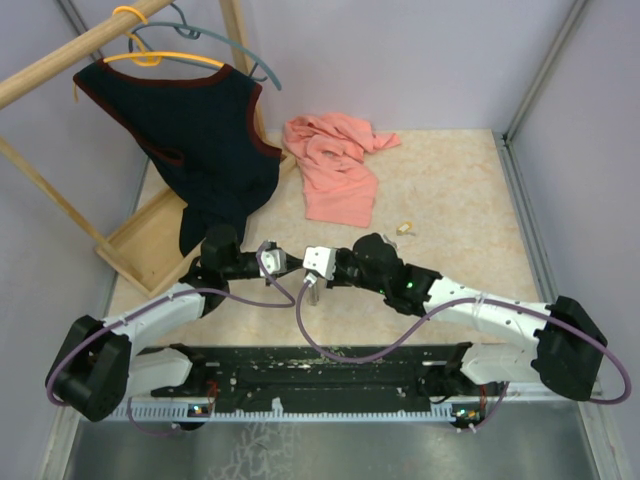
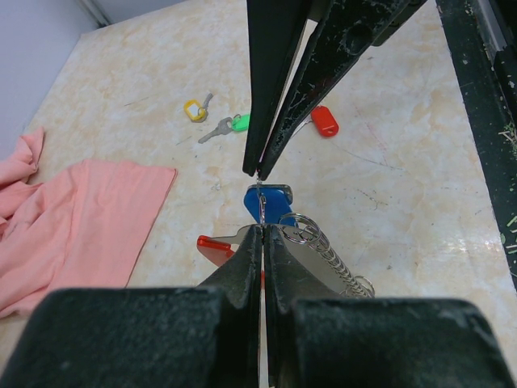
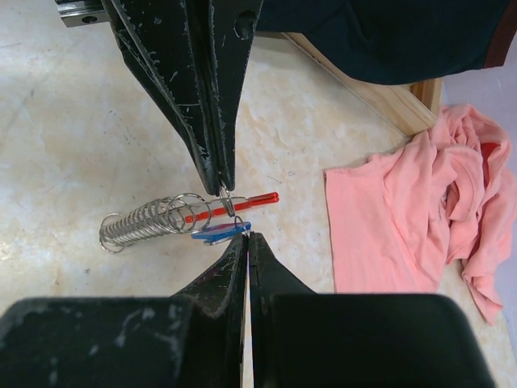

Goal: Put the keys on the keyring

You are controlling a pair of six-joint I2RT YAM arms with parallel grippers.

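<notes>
The table has a pale, marbled top. A pink cloth lies at the top middle of the overhead view. In the upper middle of the left wrist view lie a yellow key, a green key and a red key.

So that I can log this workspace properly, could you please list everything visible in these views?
Blue-headed small metal key: one, blue, under the meeting tool tips.
Red-headed key: one, red, on the table beyond them.
Green-headed key: one, green, beside the yellow one.
Yellow-headed key: one, yellow, on the table.
Keyring with a red side: one, red and grey, by the blue key.
Silver metal coil with rings: one, silver, beside the keyring.
Pink cloth shirt: one, pink, crumpled on the table.
Dark sleeveless top with maroon trim: one, navy, hanging on the rack.
Wooden rack: one, tan, far left.
Marbled table: one, beige.
Left tool: one, black, shut.
Right tool: one, black, shut.
</notes>
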